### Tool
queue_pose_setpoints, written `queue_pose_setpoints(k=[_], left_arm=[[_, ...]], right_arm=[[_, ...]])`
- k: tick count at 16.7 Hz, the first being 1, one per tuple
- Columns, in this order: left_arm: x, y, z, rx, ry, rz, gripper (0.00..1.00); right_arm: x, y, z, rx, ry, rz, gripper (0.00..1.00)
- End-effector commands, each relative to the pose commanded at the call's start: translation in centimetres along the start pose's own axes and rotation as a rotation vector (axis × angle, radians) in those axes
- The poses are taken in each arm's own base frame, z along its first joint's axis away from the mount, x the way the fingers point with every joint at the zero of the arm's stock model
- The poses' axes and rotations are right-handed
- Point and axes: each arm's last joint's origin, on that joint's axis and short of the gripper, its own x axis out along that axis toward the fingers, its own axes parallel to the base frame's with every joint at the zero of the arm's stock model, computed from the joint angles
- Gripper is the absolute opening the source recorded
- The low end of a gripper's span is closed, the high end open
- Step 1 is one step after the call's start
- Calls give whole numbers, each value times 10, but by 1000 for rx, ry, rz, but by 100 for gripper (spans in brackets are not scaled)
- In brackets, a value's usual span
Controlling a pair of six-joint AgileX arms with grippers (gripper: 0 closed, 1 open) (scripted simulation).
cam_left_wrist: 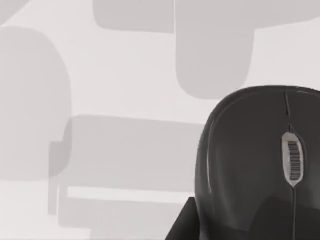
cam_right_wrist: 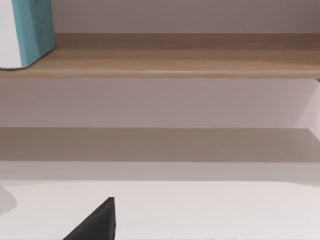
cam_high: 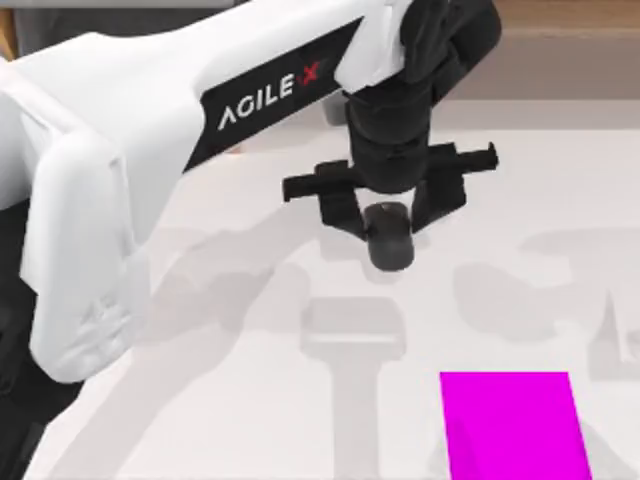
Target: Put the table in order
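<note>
Bulky white left arm [cam_high: 130, 130] casing, smooth and rounded. Black panel lettered "AGILE X", the X red. Black wrist and black left gripper [cam_high: 385, 215] crossbar.

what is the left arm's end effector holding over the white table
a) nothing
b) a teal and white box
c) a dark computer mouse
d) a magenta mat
c: in the top view the left end effector has its fingers either side of the dark computer mouse above the table, and the left wrist view shows the mouse's scroll wheel close up.
</note>
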Motion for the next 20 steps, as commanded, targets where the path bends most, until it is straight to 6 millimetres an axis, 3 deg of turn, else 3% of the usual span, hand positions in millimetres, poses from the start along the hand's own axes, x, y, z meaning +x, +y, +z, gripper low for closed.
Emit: queue_pose_setpoints(k=[3,5,8,20], left_arm=[[34,-56,-79,59,22,59,0],[45,-78,-123,85,7,76,0],[50,-95,-163,95,-21,73,0],[49,-97,-179,127,-42,105,0]], right_arm=[[0,0,0,0,0,0,100],[0,0,0,0,0,0,100],[0,0,0,0,0,0,100],[0,0,0,0,0,0,100]])
